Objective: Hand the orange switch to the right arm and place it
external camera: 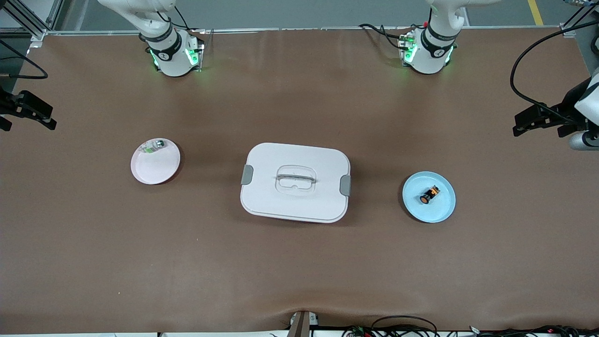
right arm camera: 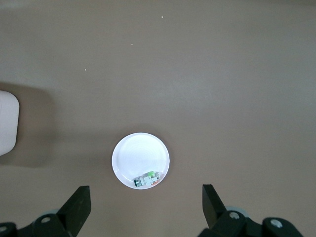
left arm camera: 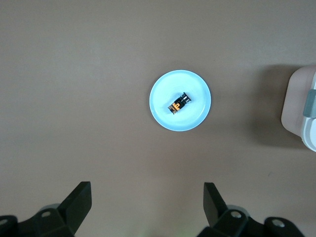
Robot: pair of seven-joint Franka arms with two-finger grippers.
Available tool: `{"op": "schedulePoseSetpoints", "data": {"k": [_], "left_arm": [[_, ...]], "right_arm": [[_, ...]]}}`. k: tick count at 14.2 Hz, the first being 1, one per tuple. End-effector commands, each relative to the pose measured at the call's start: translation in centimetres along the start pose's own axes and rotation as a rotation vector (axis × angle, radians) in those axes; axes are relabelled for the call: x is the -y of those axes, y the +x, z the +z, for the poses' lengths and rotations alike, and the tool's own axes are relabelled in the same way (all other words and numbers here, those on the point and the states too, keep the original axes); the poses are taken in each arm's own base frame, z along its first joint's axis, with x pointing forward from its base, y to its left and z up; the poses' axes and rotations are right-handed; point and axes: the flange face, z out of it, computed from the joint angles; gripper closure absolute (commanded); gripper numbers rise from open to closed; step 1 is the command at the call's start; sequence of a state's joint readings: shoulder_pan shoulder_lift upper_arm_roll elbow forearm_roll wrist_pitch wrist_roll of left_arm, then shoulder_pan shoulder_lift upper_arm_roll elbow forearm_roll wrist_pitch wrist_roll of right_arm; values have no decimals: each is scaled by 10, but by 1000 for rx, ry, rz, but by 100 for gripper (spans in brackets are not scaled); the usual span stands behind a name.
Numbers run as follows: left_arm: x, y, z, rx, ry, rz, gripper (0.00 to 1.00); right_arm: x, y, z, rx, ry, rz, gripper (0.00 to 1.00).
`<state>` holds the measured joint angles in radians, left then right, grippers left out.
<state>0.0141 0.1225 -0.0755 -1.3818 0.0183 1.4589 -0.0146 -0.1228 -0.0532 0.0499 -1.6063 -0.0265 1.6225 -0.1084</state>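
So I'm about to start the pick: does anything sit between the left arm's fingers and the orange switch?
Nothing visible does. The orange switch lies alone on the blue plate, toward the left arm's end of the table. The left gripper hangs open high above the bare table beside the plate. The white lidded box sits apart at mid-table.

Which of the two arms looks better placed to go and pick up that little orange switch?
The left. The orange switch lies on the blue plate at its end of the table, and the open left gripper looks down on it. The right gripper hangs open over the white plate.
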Motion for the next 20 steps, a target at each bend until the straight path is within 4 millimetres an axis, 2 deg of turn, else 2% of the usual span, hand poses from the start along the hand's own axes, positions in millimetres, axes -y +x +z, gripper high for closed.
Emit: {"op": "schedulePoseSetpoints", "data": {"k": [1, 10, 16, 20], "left_arm": [[2, -5, -7, 1, 1, 11, 0], [-6, -2, 0, 13, -11, 28, 0], [-31, -2, 1, 15, -32, 53, 0], [-36, 2, 7, 24, -37, 58, 0]], "right_arm": [[0, 3, -4, 3, 4, 7, 0], [0, 3, -4, 1, 4, 7, 0], [0, 3, -4, 1, 4, 7, 0], [0, 3, -4, 1, 4, 7, 0]]}}
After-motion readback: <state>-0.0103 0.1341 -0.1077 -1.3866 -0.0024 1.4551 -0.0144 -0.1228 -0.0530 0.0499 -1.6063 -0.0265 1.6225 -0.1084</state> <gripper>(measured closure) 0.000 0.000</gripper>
